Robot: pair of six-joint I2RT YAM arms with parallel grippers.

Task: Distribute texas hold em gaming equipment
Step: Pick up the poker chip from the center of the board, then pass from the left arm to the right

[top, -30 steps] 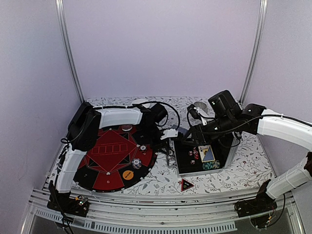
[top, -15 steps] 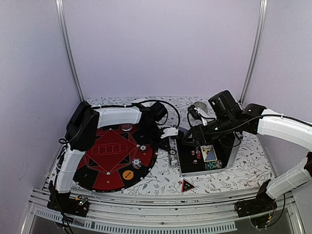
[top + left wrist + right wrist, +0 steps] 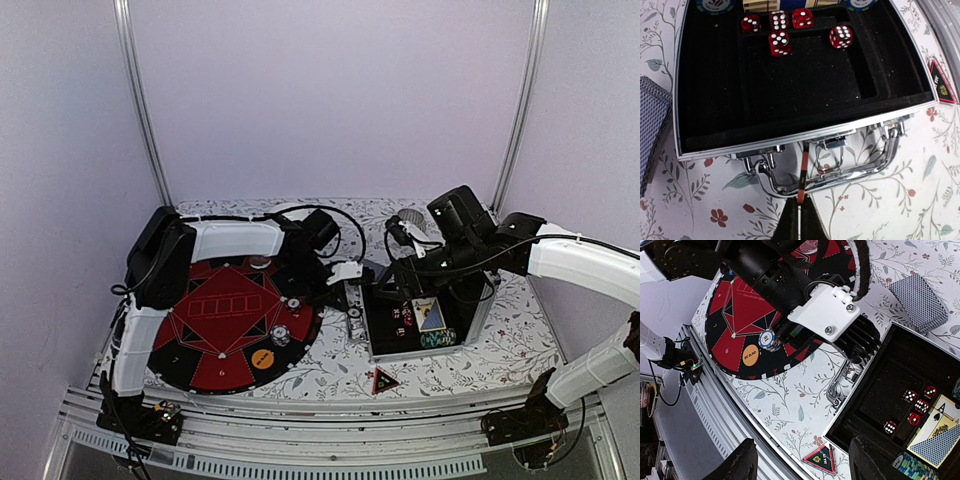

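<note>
My left gripper (image 3: 801, 199) is shut on a thin orange-red piece (image 3: 803, 172), seen edge-on, just above the chrome handle (image 3: 830, 172) of the open black-lined case (image 3: 790, 85). In the top view the left gripper (image 3: 352, 298) hangs at the case's left side. The case holds red dice (image 3: 780, 42), cards (image 3: 427, 313) and striped chips (image 3: 435, 340). A patterned card deck (image 3: 918, 302) lies beside the case. The red triangular marker (image 3: 383, 379) rests in front of it. My right gripper (image 3: 805, 465) is open and empty above the case's near corner.
A round red and black mat (image 3: 215, 300) lies at the left, carrying an orange disc (image 3: 262, 358), a small chip stack (image 3: 281, 335) and a white disc (image 3: 293, 302). A ribbed grey cup (image 3: 410, 218) stands at the back. Metal rails (image 3: 330, 440) run along the front edge.
The left jaws have closed on the thin orange-red piece, and the left arm's elbow has drifted a little left. The right arm has stayed put.
</note>
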